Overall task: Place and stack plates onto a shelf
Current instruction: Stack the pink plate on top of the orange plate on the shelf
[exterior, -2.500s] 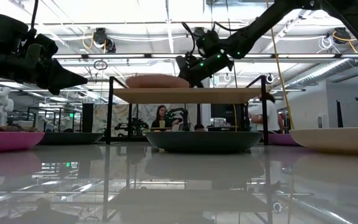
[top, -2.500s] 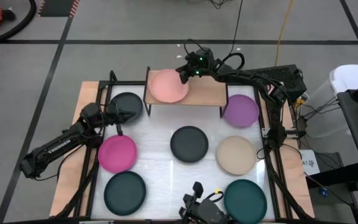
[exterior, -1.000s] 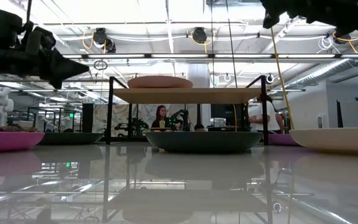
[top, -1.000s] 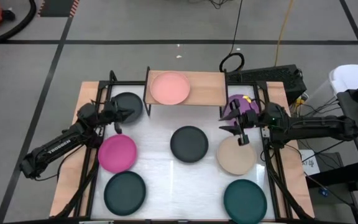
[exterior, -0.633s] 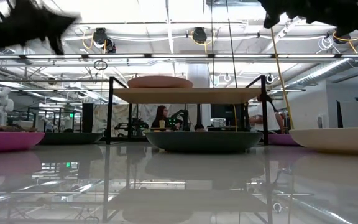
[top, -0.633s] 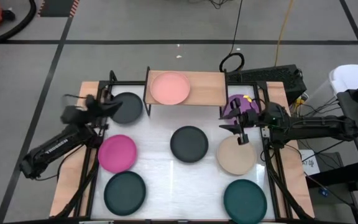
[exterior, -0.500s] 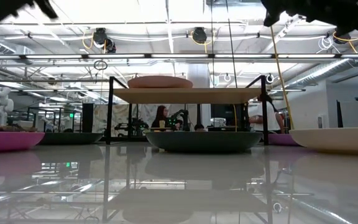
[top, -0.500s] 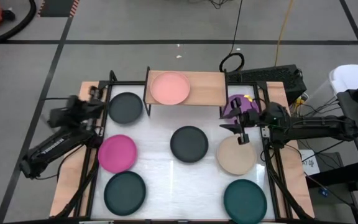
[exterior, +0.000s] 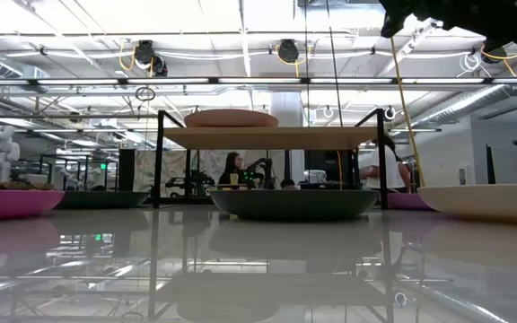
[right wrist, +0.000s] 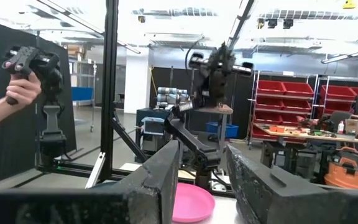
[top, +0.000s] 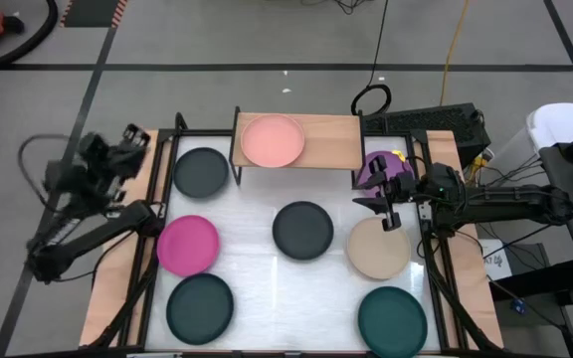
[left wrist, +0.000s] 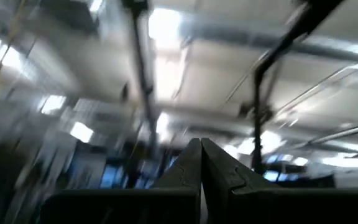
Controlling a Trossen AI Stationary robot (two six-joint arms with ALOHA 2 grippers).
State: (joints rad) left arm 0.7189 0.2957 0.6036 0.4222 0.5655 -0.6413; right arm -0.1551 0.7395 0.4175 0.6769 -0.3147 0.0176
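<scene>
Only the light pink plate is shelved; the right end effector, spread and empty, could clip the purple plate when descending.

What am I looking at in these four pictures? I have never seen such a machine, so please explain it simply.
This is a robot with two dark jointed arms at a white table. One picture looks straight down, one looks level across the tabletop, and two come from cameras on the wrists. The left pincer is raised beside the table's left edge, its fingers pressed shut and holding nothing. The right pincer hovers open between the round purple plate and the round beige plate, also holding nothing. One round light pink plate already lies on the small light-wood shelf with black legs. Seven matte plates lie on the table: magenta, purple, beige, and four dark ones. A person's hand shows in the room behind.
</scene>
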